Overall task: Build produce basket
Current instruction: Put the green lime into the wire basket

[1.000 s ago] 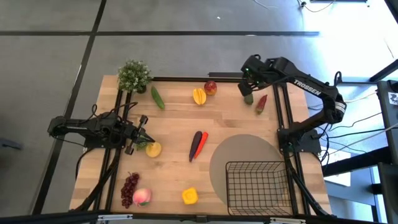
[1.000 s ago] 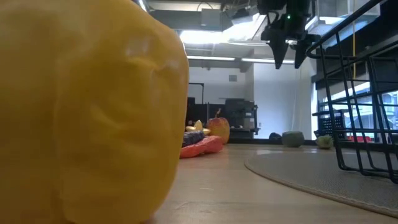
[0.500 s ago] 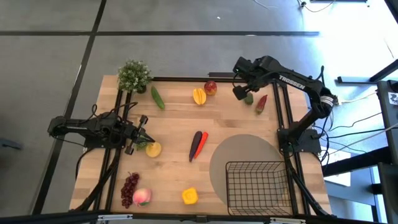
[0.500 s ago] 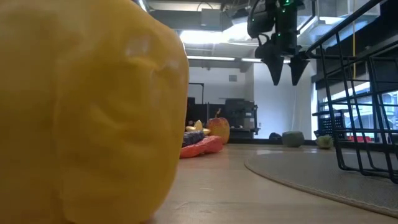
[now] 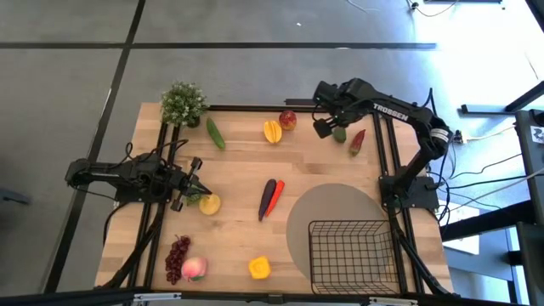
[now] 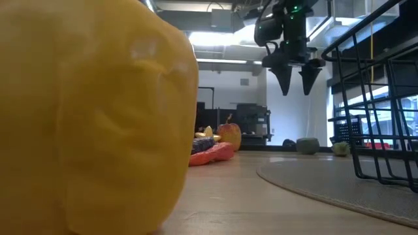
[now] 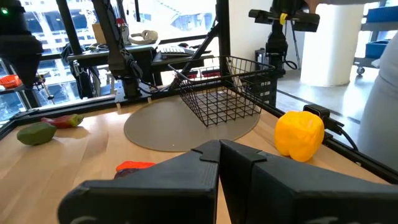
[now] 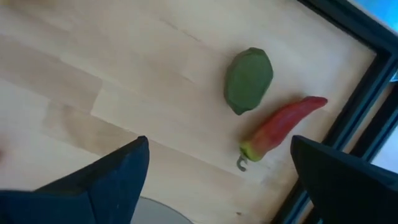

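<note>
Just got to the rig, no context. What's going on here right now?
Produce-basket run, nothing packed yet. The right tool hangs open above the table's far right corner, next to a small green fruit and a red chili, holding nothing. The left tool is shut, at the table's left side by a yellow fruit. The basket sits empty on its round mat; the other produce lies scattered over the table.

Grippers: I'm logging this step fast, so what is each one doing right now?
Left gripper: closed, holding nothing, beside the lemon.
Right gripper: open, empty, above the green fruit.
</note>
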Controlling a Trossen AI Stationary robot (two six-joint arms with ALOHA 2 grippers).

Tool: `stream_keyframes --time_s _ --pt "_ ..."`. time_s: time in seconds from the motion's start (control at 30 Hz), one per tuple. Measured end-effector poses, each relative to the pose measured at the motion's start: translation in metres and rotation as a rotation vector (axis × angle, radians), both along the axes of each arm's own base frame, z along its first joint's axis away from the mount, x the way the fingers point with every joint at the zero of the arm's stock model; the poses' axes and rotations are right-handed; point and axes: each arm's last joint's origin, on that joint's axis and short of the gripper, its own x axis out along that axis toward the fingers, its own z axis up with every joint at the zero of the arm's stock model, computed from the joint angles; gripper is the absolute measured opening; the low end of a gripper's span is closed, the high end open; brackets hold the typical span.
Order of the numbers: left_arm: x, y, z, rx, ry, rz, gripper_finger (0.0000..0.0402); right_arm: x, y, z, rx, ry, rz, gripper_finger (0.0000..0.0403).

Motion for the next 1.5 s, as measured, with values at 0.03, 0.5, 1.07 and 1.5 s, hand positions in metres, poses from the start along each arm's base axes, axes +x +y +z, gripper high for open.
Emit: stream_keyframes --time_s 0.03,0.5,1.07,1.5 --pt "0.0 0.0 0.0 0.0 0.0 0.0 0.0 0.001 0.0 -0.001 0.005 -0.003 -0.019 0.0375" --pt "-0.003 0.007 0.02 -0.101 -0.046 0.221 0.0 0.009 -0.014 -0.026 0.064 0.06 -0.075 0.0375" --pt "0.003 0.011 0.083 -0.069 0.163 0.394 0.0 0.004 -0.014 -0.044 0.17 0.139 -0.134 0.0375" --pt "0.029 0.011 0.106 -0.045 0.331 0.422 0.0 -0.011 -0.021 -0.094 0.052 0.19 -0.243 0.0375"
